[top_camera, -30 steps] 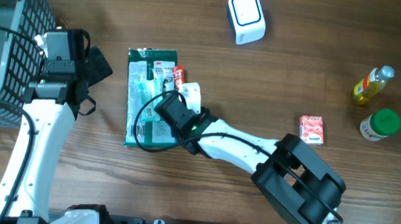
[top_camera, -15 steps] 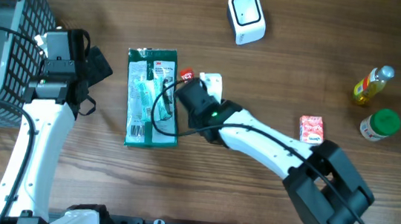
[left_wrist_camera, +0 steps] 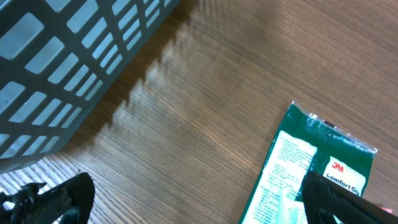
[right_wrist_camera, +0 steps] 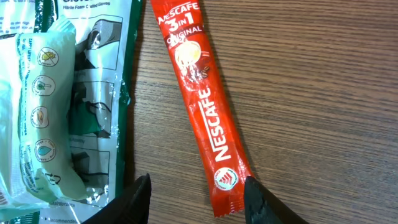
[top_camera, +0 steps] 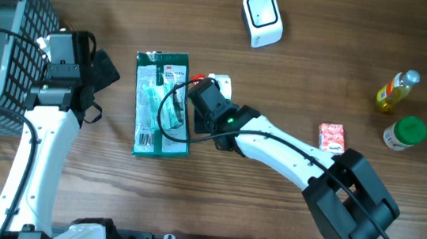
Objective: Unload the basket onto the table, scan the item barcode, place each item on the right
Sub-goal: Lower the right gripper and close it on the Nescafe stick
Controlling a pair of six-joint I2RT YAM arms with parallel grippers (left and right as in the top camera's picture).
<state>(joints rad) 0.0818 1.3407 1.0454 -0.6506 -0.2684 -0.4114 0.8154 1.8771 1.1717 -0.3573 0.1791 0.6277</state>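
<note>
A green 3M glove package (top_camera: 162, 104) lies flat left of centre, its barcode near the lower left corner. Beside its right edge lies a red Nescafe stick (right_wrist_camera: 202, 102), mostly hidden under my right arm in the overhead view. My right gripper (right_wrist_camera: 199, 202) hovers over the stick's near end, jaws open and nothing gripped; the stick's end lies on the table by the right finger (right_wrist_camera: 261, 202). The white scanner (top_camera: 262, 17) stands at the back. My left gripper (left_wrist_camera: 196, 205) is open over bare wood, its right finger (left_wrist_camera: 339, 199) above the package's (left_wrist_camera: 311, 174) top corner.
A grey mesh basket (top_camera: 0, 33) fills the far left, close behind my left arm. At the right stand a yellow bottle (top_camera: 398, 89) and a green-lidded jar (top_camera: 404, 132), with a small red and white box (top_camera: 332, 137) nearer the centre.
My right gripper rose a little over the red stick, and its jaws widened. The left arm stayed still.
</note>
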